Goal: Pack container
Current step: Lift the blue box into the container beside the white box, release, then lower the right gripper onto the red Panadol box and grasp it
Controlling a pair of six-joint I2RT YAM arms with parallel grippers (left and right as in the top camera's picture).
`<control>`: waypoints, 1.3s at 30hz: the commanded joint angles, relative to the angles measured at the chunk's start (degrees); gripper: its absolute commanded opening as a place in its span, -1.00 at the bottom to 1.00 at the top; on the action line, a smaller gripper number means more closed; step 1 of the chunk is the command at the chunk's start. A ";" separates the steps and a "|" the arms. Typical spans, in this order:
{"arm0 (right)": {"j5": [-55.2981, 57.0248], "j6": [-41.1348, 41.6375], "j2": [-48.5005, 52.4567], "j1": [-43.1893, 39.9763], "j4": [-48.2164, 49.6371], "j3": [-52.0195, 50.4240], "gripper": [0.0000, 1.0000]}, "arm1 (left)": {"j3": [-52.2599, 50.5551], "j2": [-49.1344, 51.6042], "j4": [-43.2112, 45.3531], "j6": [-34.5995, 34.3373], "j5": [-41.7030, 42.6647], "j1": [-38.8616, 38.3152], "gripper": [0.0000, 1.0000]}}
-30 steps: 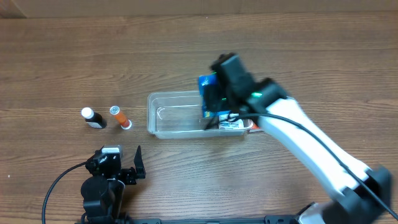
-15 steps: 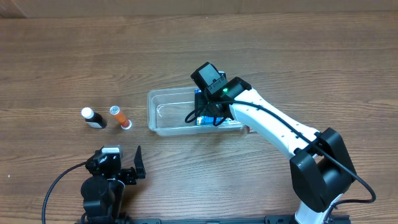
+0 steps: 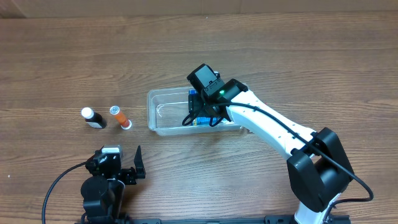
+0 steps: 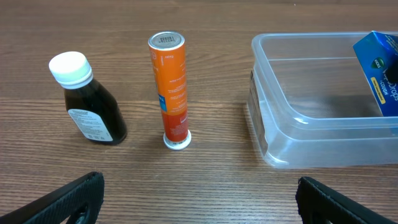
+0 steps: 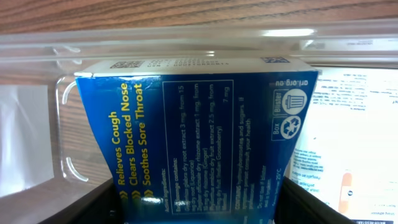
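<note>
**Tub mid-bench, blue box being released inside**

The tub [image 3: 163,113] sits at mid-bench, open side up. It looks light, thin-walled and a little springy, and would likely skid on the wood if nudged; the rim at a short end seems the best hold. Inside it the right fingers [image 5: 308,210] are releasing a tilted blue box [image 5: 199,143], beside a white pack [image 5: 354,124]. The left fingers [image 4: 74,196] rest apart, facing a bottle [image 4: 90,102] and an orange tube [image 4: 171,90] left of the tub
</note>
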 commanded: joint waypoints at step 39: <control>-1.29 -10.29 -6.03 -21.14 -9.62 -6.84 0.89 | -0.24 -0.59 0.37 -0.79 -0.37 -0.24 1.00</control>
